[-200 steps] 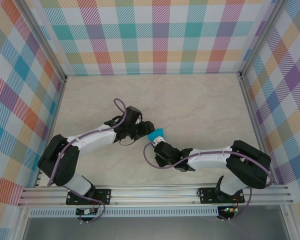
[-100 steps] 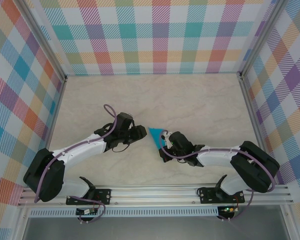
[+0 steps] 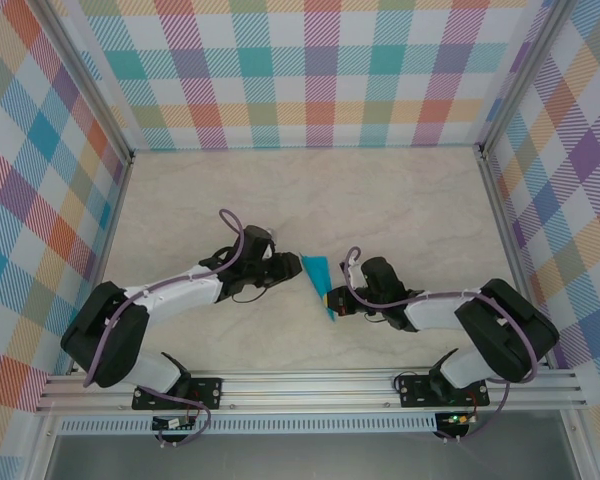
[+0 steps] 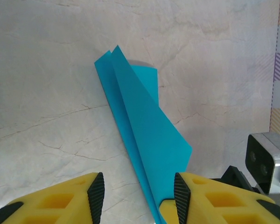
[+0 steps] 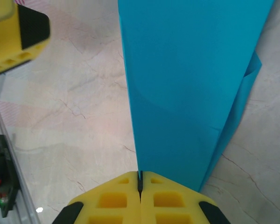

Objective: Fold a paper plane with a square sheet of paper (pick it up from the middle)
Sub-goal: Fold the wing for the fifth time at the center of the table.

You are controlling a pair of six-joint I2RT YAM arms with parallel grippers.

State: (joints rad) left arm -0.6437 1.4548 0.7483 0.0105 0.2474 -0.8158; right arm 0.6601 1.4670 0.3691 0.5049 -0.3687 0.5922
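Observation:
The square sheet of paper [image 3: 317,279] is bright cyan and folded into a slim, pointed dart shape with a long crease. It hangs just above the marble tabletop near the middle. My right gripper [image 3: 332,298] is shut on its narrow end, and the paper [image 5: 191,84] fans out from the right gripper [image 5: 140,179]. My left gripper [image 3: 292,272] stands open at the paper's left side. In the left wrist view the paper [image 4: 144,130] runs down between the left gripper [image 4: 139,198] jaws, close to the right-hand pad [image 4: 181,196].
The marble tabletop [image 3: 400,210] is walled by checked panels on three sides. An aluminium rail [image 3: 310,385] carrying both arm bases runs along the near edge. The right wrist's camera housing [image 4: 267,161] sits close to my left fingers.
The right gripper has turned and carried the paper slightly right and farther away, so it now lies long and pointed. The left gripper has followed it and its jaws have narrowed.

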